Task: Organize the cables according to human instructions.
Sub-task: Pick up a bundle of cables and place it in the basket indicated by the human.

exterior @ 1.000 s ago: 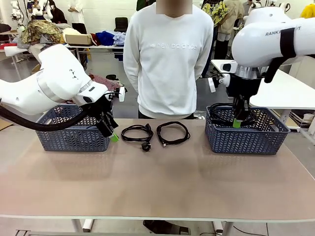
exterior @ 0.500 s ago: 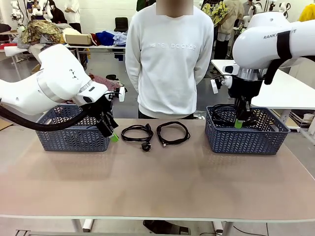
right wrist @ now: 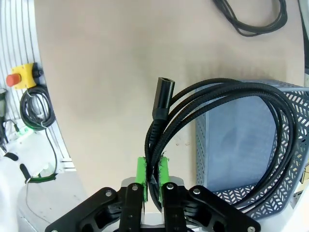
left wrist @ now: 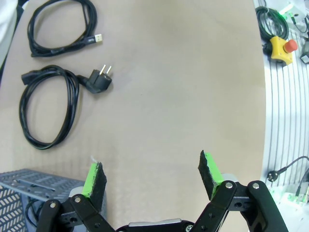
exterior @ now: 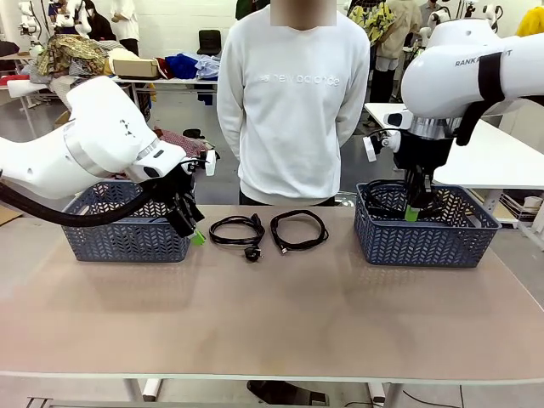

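My right gripper [exterior: 412, 212] hangs over the right basket [exterior: 425, 242], shut on a coiled black cable [exterior: 380, 192] whose loops dangle into it. In the right wrist view the green pads [right wrist: 140, 175] pinch that cable [right wrist: 212, 92] near its barrel plug, above the basket [right wrist: 231, 145]. Two more cables lie on the table before the person: one with a round plug [exterior: 235, 231] and one thinner [exterior: 299, 229]. My left gripper [exterior: 194, 231] stands open beside the left basket [exterior: 127, 238], with nothing between its fingers. In the left wrist view, my left gripper [left wrist: 152, 170] has the plug cable [left wrist: 48, 108] and the thin cable [left wrist: 63, 26] ahead of it.
A person in a white sweatshirt [exterior: 289, 102] stands at the far edge, between the baskets, with both hands out of sight. The near half of the brown table [exterior: 272, 314] is bare. A yellow stop-button box [left wrist: 281, 48] sits on the rail beyond the table's edge.
My right gripper has shifted slightly to the right with the cable in it. The left arm and the two cables on the table have not moved.
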Action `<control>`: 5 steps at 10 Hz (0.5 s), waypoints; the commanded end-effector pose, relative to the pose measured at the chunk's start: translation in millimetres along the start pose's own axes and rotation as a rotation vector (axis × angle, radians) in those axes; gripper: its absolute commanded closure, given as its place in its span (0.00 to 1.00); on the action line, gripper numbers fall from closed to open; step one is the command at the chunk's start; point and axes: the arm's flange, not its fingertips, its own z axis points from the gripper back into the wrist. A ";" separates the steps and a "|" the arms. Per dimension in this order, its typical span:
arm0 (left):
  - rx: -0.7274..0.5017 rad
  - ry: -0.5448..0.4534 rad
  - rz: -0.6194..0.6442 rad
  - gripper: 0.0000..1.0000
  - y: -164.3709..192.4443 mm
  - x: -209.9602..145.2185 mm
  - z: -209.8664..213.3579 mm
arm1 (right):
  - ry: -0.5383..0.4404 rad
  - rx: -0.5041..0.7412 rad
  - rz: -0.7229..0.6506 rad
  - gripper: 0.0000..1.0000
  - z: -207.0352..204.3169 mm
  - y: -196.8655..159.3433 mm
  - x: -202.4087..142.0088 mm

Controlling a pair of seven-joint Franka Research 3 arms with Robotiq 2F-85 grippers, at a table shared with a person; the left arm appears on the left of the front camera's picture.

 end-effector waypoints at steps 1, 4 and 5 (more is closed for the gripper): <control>0.000 -0.001 0.001 0.00 0.9 -0.5 1.3 | 0.010 -0.037 -0.034 0.88 -2.2 -19.3 -8.6; 0.000 -0.001 0.001 0.00 0.9 -0.5 1.3 | 0.025 -0.046 -0.050 0.88 -7.6 -48.6 -28.5; 0.000 -0.001 0.001 0.00 0.9 -0.5 1.3 | 0.025 -0.042 -0.046 0.88 -9.6 -60.4 -33.6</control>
